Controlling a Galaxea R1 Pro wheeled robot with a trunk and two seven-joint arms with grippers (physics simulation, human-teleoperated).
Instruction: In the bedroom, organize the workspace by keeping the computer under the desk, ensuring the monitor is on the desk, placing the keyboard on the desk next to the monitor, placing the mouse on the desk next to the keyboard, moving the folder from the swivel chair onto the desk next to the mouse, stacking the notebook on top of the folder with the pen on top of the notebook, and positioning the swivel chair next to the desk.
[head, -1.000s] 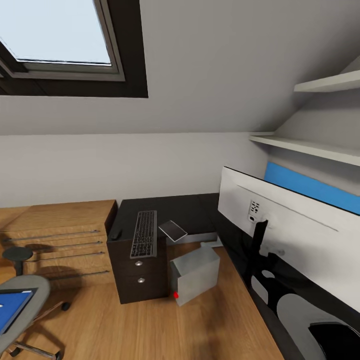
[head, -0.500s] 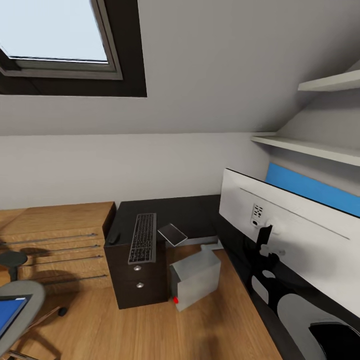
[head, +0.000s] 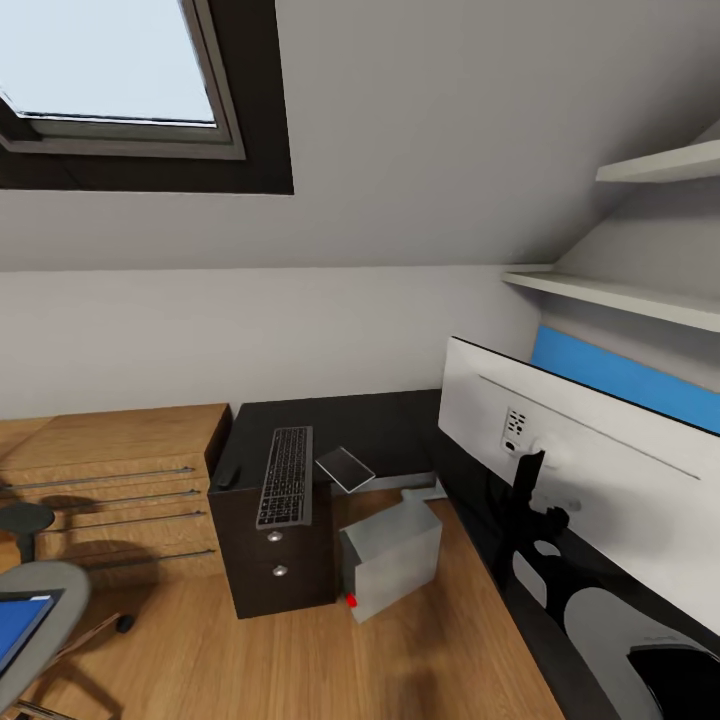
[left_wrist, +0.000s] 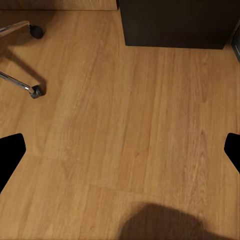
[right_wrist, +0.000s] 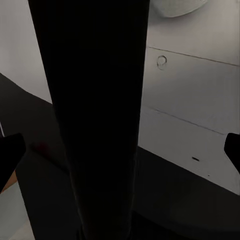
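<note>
Wooden floor (left_wrist: 125, 125) fills the left wrist view; head view shows desk (head: 380, 425)

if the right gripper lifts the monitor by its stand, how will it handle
Probably top-heavy: the monitor is a wide panel on a slim black stand, so it may tip or swing. The stand looks smooth, so it may slip between the open fingers.

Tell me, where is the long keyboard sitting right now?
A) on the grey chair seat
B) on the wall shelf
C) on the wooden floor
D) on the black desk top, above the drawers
D: the keyboard lies flat on the desk, on the end above the drawers with round silver knobs, close by the small grey notebook.
</note>
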